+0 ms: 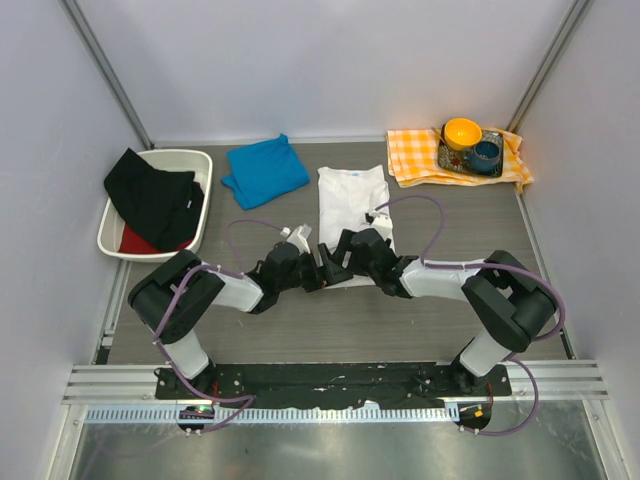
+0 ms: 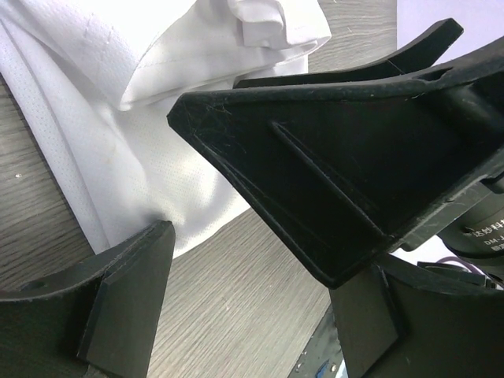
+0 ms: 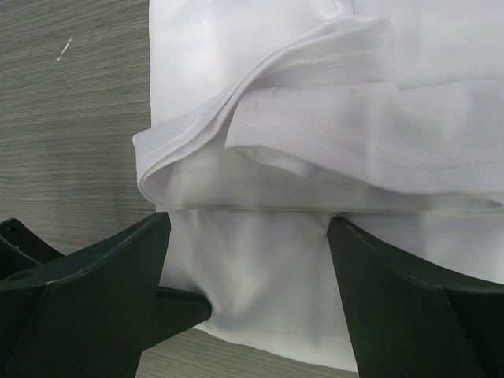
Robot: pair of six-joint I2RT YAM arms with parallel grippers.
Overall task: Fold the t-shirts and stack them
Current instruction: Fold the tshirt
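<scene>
Left gripper is wide open at the near hem of the white t-shirt, centre frame, with the hem partly between its fingers. Right gripper is also wide open, straddling the hem but not clamped. Blue t-shirt lies folded at upper middle, left of the white. Bin at upper left holds black cloth over red cloth. At upper right, tray on checked cloth holds orange bowl and blue cup.

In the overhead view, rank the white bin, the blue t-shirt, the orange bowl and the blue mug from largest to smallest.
1. white bin
2. blue t-shirt
3. orange bowl
4. blue mug, only slightly smaller than the bowl
</scene>
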